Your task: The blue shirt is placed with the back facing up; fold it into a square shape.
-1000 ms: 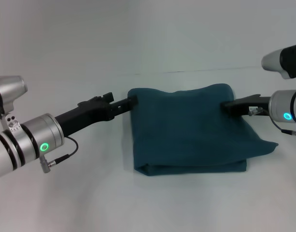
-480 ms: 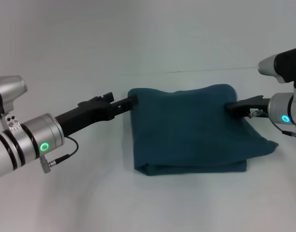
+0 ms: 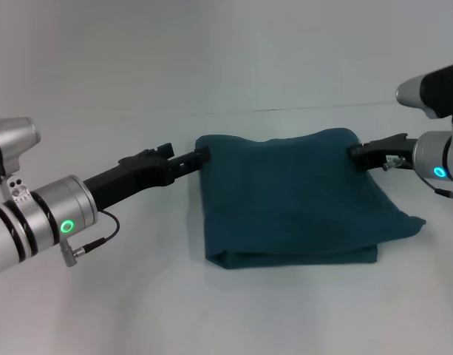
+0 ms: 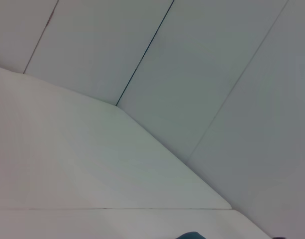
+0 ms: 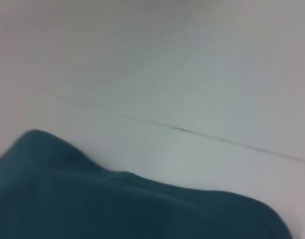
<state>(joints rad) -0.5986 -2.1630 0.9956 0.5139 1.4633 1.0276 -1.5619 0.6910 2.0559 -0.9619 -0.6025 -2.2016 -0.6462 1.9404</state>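
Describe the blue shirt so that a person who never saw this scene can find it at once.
On the white table, between the left gripper and the right gripper, lies the dark teal-blue soft fabric shirt, folded into a rough square. It is the only coloured thing there; one corner sticks out toward the right arm.

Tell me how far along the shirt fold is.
Mostly done: the shirt lies folded in a rough square on the table. In hand: its far right corner, in the right gripper; the left gripper is open by its far left corner. Left: a flap sticks out at the near right; tuck it in and release.
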